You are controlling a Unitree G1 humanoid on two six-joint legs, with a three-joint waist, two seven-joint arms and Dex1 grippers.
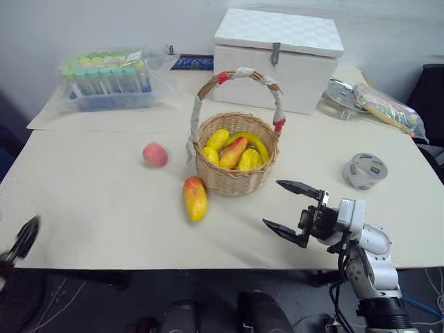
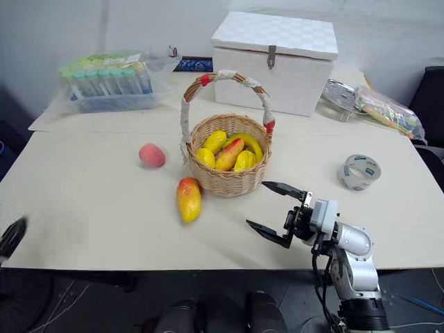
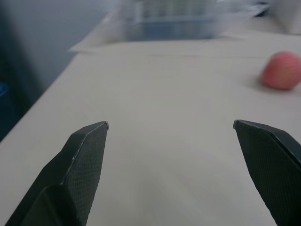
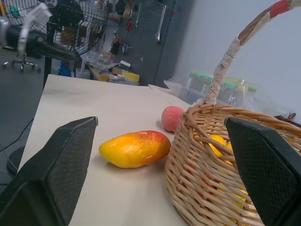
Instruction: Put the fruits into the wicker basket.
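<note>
Mango (image 1: 195, 198) lies beside wicker basket (image 1: 234, 182); right gripper (image 1: 294, 212), jaws apart & empty, should approach low, w/ handle avoided.

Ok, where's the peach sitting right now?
In the head views the peach sits on the table, to the robot's left of the wicker basket and just beyond the mango, apart from both.

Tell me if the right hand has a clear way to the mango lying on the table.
Probably yes. The right hand is open and empty, pointing toward the mango across bare table; the wicker basket sits beside that path, not across it.
</note>
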